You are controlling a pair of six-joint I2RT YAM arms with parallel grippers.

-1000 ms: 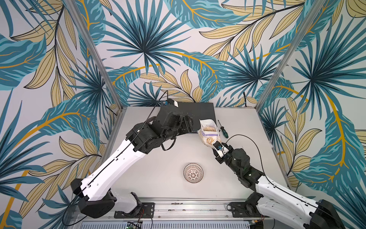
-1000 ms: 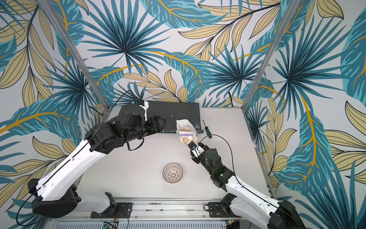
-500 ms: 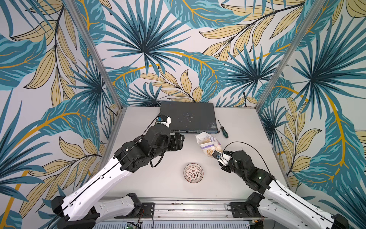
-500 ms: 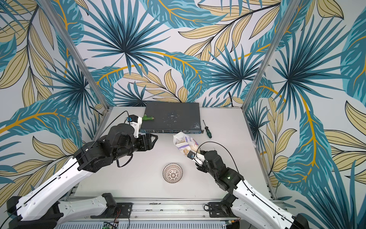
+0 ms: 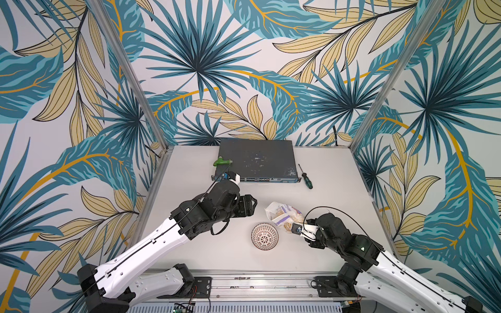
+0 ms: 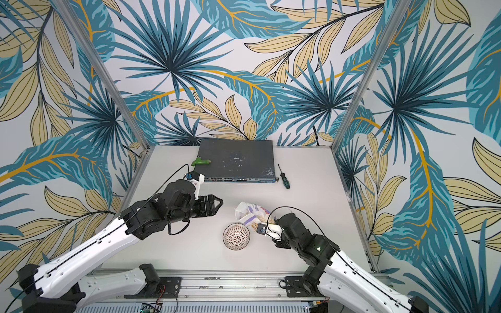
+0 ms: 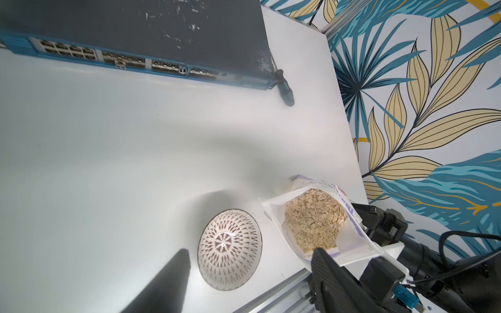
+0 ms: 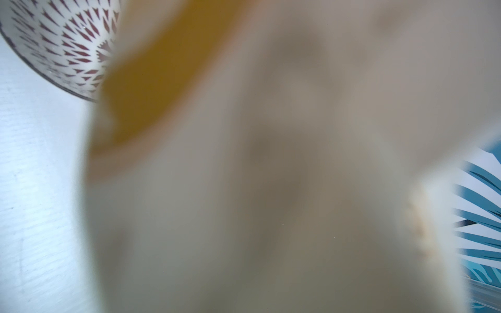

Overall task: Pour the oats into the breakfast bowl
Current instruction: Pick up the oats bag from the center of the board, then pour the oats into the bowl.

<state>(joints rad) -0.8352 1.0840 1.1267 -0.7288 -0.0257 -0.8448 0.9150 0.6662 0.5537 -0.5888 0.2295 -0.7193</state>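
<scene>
The right tool (image 5: 289, 225) is clamped on the base of the oats pouch (image 5: 283, 214), a little right of the middle of the counter (image 5: 333, 173). In the left wrist view one of its dark fingers (image 7: 375, 218) presses against the side of the pouch. The pouch's mouth is open and turned away from the right tool toward the left arm, with pale flakes visible inside. Whether the pouch touches the counter cannot be told. In the right wrist view the pouch sits so close that it fills the picture as a beige blur.

The breakfast bowl (image 5: 265, 236) stands upright on the counter just beside the pouch, on the side toward the left arm and a little nearer the robot's base. Its dark lattice pattern is in plain sight across the inside. The pouch's mouth is beside the bowl, not above it.

The left tool (image 5: 253, 207) hangs over the middle of the counter, apart from the pouch and the bowl. Its fingers (image 7: 168, 281) are partly open with nothing between them.

At the back lies a dark network switch (image 5: 257, 160), with a green-handled screwdriver (image 5: 306, 177) beside it.
</scene>
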